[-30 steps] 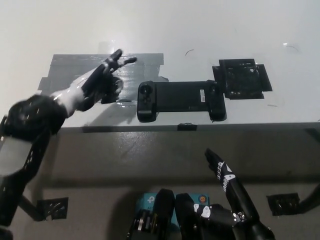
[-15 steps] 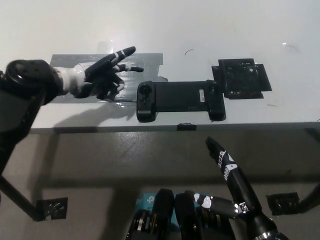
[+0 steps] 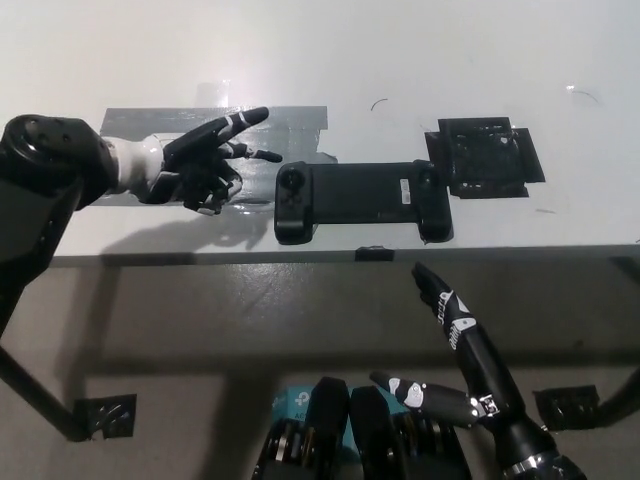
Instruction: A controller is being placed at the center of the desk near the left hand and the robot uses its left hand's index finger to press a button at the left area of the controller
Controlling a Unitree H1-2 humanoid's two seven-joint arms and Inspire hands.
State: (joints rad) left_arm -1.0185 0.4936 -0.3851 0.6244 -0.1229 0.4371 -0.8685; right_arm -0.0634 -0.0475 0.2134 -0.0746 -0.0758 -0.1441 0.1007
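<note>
A black controller [image 3: 360,200] lies flat near the desk's front edge, its long side running left to right, with a round stick at its left end [image 3: 292,181]. My left hand [image 3: 200,160] hovers just left of it over a grey tape patch [image 3: 215,125]. One finger points out toward the upper right and another to the right, while the others curl in. It holds nothing and stays apart from the controller. My black right hand [image 3: 455,350] rests below the desk edge at the lower right, fingers spread.
A black square pad [image 3: 485,157] is taped to the desk right of the controller. The white desk [image 3: 330,50] ends at a front edge [image 3: 340,252] just below the controller, with a small black clip [image 3: 373,253] on it.
My left hand has dropped slightly and still has two fingers pointing. The right hand has risen a little. The controller has not moved.
</note>
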